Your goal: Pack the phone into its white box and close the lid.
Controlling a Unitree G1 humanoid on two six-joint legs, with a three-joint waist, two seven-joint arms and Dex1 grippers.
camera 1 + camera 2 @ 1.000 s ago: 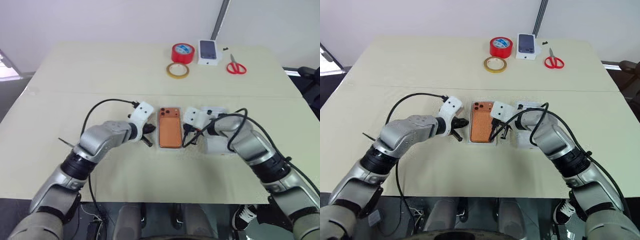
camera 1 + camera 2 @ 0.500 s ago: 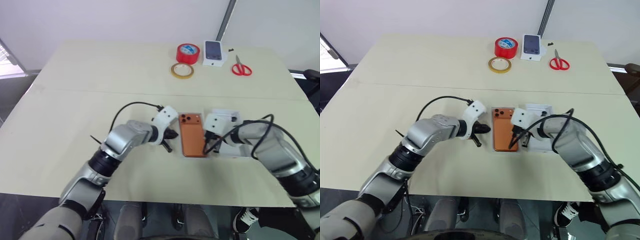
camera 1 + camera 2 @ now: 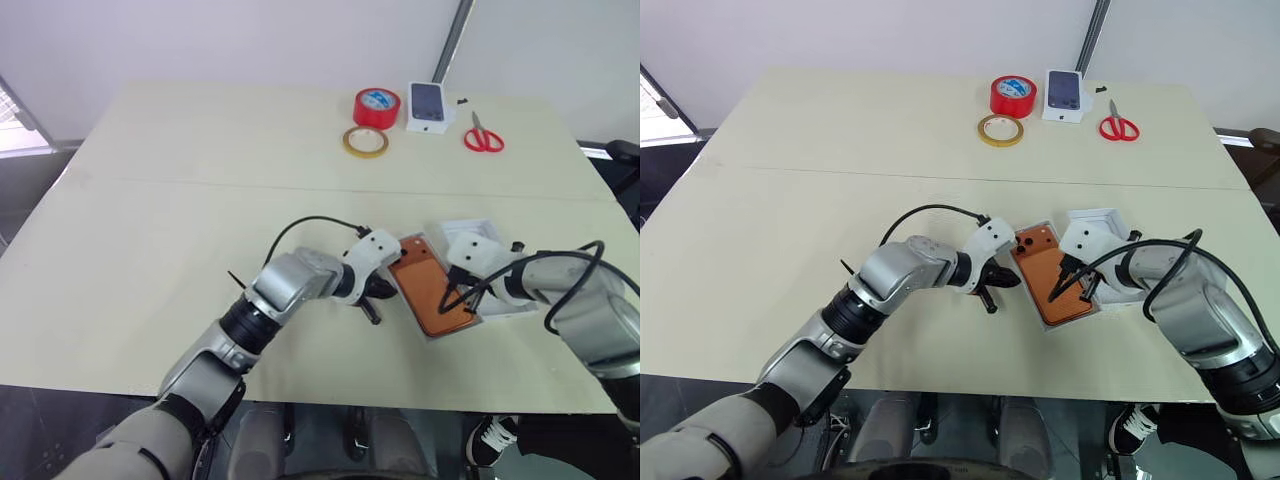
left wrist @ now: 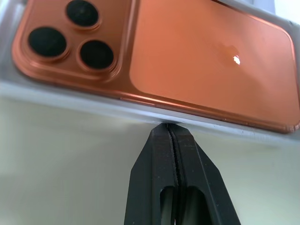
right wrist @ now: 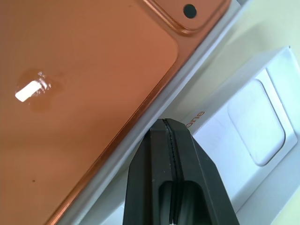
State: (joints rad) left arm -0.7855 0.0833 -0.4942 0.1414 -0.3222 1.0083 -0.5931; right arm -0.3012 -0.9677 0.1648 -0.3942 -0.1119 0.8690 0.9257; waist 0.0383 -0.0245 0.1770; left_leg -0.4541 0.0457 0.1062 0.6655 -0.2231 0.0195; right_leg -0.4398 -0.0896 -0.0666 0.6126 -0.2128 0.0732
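Lying camera-side up, the orange phone is beside the white box.

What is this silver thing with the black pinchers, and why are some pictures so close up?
It is a robot with two arms. Two pictures look down from cameras on its head; the two close-up ones come from cameras on its wrists. Each arm ends in a gripper: the left gripper and the right gripper are both pinched shut, holding nothing. Between them, on the beige table, lies a flat orange phone, sitting in a shallow tray beside its white box, with the closed tips at the tray's sides. At the far end lie a red tape roll, a yellow tape ring, red scissors and a small white box with a phone picture.
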